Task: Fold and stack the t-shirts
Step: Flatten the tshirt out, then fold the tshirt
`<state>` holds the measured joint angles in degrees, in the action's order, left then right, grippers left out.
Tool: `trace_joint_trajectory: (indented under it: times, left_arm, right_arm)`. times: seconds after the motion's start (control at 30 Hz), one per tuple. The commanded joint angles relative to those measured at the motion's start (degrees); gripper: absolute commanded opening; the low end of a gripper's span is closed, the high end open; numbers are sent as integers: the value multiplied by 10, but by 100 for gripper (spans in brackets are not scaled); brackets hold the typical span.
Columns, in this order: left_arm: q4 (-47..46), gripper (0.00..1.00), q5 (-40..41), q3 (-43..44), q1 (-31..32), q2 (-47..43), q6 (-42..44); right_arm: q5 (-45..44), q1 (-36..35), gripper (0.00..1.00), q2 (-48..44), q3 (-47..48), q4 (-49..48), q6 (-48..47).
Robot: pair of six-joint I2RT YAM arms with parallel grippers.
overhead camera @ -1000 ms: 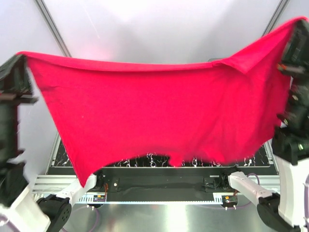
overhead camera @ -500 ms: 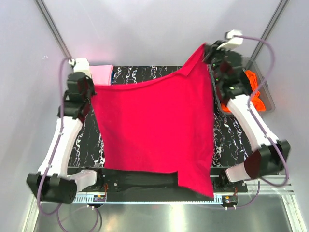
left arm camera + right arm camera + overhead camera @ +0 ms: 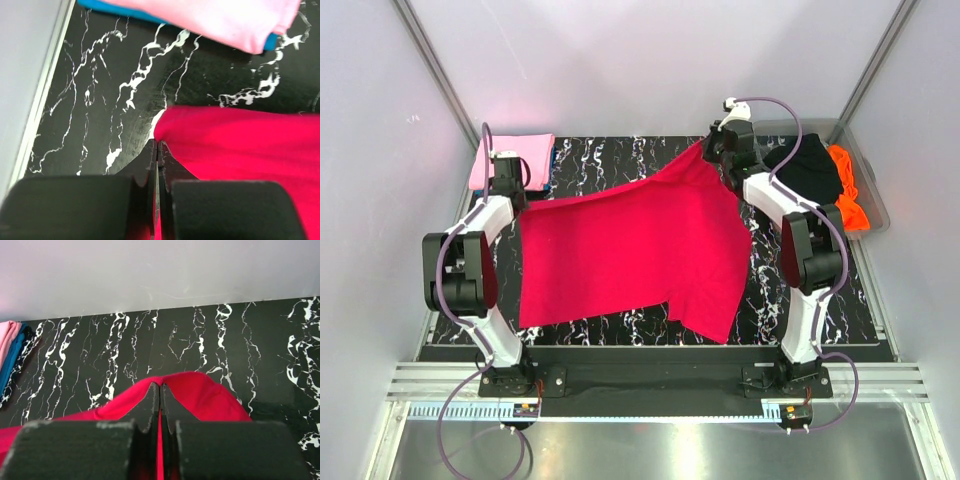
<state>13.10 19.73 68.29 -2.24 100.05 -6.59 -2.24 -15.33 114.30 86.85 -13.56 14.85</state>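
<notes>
the crimson-red t-shirt (image 3: 630,250) is held spread on the counter (image 3: 610,150) by the left end effector (image 3: 157,145) and right end effector (image 3: 160,387), both closed on it, so release and a first fold are judged needed next.

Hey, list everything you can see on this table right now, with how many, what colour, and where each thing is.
red t-shirt: one, crimson, spread across the middle of the table, two far corners pinched by the grippers
pink t-shirt: one, light pink, folded at the far left, lying on the blue one
blue t-shirt: one, blue, under the pink one, only its edge showing
black t-shirt: one, black, bunched in the bin
orange t-shirt: one, bright orange, in the bin, right of the black one
bin: one, clear plastic, far right
table: one, black with white veining
left gripper: one, black, shut on the red t-shirt's left corner
right gripper: one, black, shut on its right corner
</notes>
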Motion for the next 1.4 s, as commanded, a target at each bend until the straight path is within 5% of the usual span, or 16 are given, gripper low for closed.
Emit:
trace_joint_trajectory:
  times: [0.0, 0.77, 1.37]
  left_arm:
    - [-33, 0, -7, 44, -5, -11, -33]
    - [183, 0, 9, 57, -18, -6, -96]
    - [254, 0, -58, 42, -22, 27, -147]
  right_arm:
    - [17, 0, 0, -9, 57, -12, 4]
    - [-51, 0, 0, -215, -84, 237, 70]
    - [-66, 0, 0, -241, -128, 326, 84]
